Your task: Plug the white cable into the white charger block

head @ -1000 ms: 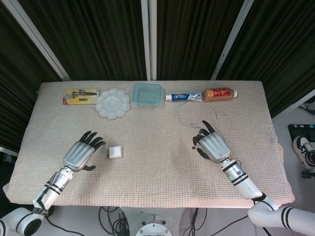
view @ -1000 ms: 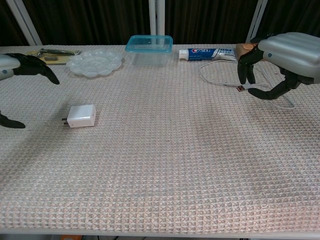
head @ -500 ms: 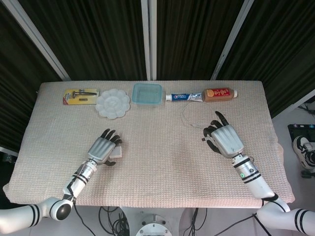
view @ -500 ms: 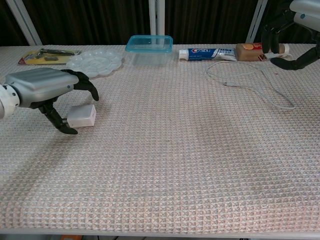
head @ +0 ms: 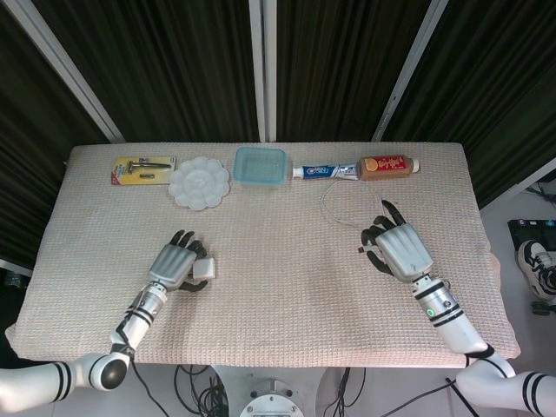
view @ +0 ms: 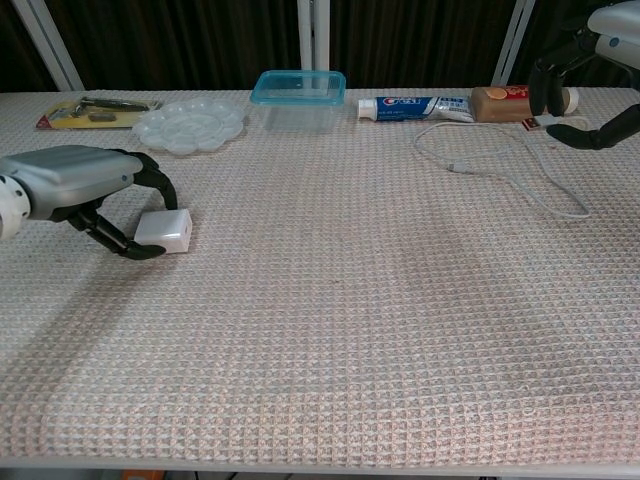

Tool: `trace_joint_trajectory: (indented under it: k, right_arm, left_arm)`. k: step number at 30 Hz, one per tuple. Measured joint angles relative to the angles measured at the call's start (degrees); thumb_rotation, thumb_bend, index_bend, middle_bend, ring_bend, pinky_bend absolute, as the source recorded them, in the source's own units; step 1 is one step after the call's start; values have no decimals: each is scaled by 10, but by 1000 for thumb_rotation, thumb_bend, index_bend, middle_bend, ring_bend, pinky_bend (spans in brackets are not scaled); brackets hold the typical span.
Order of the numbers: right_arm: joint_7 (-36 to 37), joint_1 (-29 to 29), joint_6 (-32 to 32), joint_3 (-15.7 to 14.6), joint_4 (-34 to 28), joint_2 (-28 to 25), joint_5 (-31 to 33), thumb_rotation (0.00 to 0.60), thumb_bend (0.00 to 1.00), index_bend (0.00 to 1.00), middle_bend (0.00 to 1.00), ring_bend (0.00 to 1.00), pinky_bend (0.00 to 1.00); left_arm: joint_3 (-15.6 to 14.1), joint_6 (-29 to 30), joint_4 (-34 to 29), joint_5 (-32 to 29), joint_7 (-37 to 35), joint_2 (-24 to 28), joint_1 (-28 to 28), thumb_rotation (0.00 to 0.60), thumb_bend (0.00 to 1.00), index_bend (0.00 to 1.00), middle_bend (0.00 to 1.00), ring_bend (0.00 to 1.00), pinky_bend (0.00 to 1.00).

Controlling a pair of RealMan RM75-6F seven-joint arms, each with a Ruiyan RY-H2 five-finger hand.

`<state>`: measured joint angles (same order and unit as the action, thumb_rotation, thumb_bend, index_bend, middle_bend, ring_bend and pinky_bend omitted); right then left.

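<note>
Left hand (view: 95, 195): fingers curled around the white charger block (view: 164, 230), which lies on the table (view: 330, 330) at left of centre. Thumb below, fingers above; whether the pads actually press the block or only cage it cannot be told. The block's prongs point toward the palm and are hidden by the fingers.

Handling, charger block: judged rigid, light and smooth-sided, so it may skid on the woven cloth. Take hold across its two broad faces, leaving the port end free — which face carries the port is not visible.

White cable (view: 500, 170): lies in a loose loop on the right half of the table, in front of the toothpaste tube (view: 415, 106). Judged limp and very light; only the stiff plug gives a usable grip.

Right hand (head: 398, 248): hovers at the far end of the cable, fingers curled with something small between the fingertips — probably the cable's plug, too small to confirm. The chest view cuts the hand off at the frame edge.
</note>
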<state>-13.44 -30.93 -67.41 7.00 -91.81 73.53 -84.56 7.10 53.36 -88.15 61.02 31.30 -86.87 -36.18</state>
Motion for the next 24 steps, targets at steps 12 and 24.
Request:
trace_joint_trajectory:
  k: [12, 24]
  right_arm:
    - [2, 8, -7, -3, 0, 3, 3, 600, 327, 617, 524, 296, 83]
    - [3, 12, -6, -4, 4, 7, 9, 600, 327, 618, 532, 296, 83]
  left_arm:
    - [-15, 9, 34, 23, -25, -11, -6, 428, 223, 347, 281, 75, 24]
    - [-15, 13, 47, 38, -57, -22, -11, 432, 236, 426, 434, 172, 60]
